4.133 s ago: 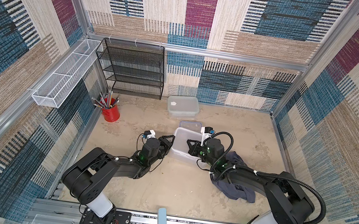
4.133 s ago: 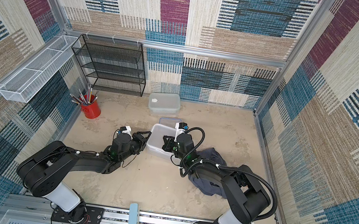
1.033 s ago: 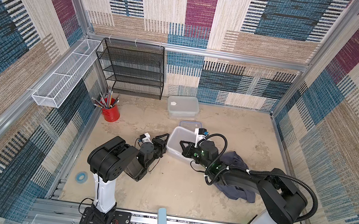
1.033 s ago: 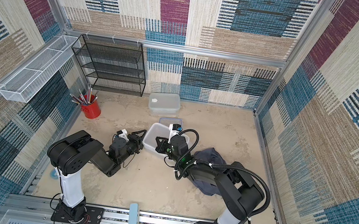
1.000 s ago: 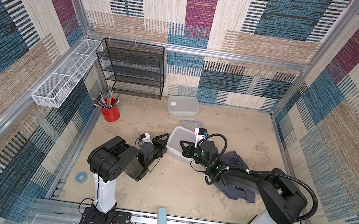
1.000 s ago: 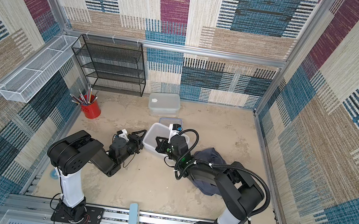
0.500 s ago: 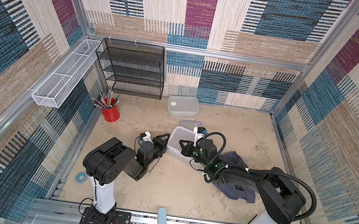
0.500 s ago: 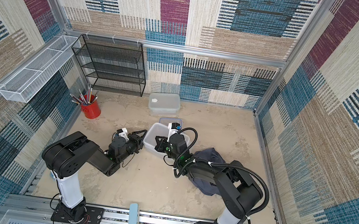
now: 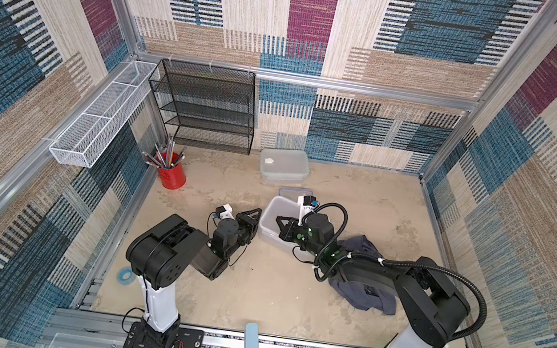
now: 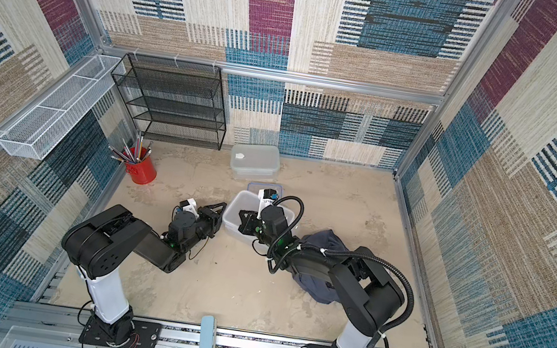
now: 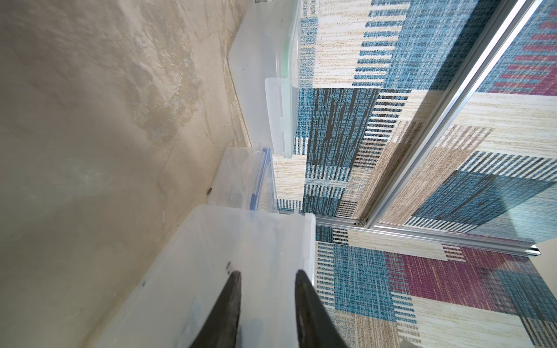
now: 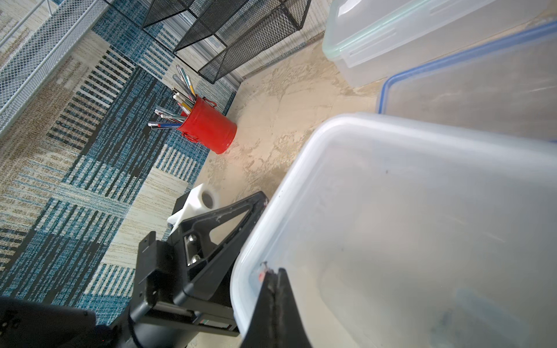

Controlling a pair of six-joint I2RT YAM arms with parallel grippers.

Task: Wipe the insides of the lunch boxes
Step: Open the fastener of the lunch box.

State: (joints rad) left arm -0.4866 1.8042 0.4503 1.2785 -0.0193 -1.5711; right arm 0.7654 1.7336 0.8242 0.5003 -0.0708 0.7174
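1. Black right claw (image 12: 272, 277): fingers pressed together with nothing between them. The tips sit inside the large lunch box (image 12: 391, 211), close to its corner rim.
2. Left claw (image 11: 265, 274): fingers apart, up against the outside of the same box's side wall, with one finger close under the rim. Can't tell whether it pinches anything.
3. In both top views the large lunch box (image 9: 273, 206) sits lidless at centre frame on the tabletop (image 9: 268, 296). The left claw (image 9: 256, 219) is at its left edge and the right claw (image 9: 279, 227) reaches in from the right.
4. Blue-rimmed lunch box (image 9: 295, 190): lid on, just above the large one in frame. Touching or a hair apart, can't tell.
5. Green-rimmed lunch box (image 9: 284, 164): lid on, further up in frame, near the back wall and apart from the other two.
6. Grey-blue cloth (image 9: 363, 296): crumpled on the tabletop, right of centre, partly under the right forearm and clear of both claws.
7. Red cup (image 9: 171, 174) of pencils: left of centre, well apart from the boxes.
8. Black mesh rack (image 9: 211, 106): above the cup in frame, against the back wall.
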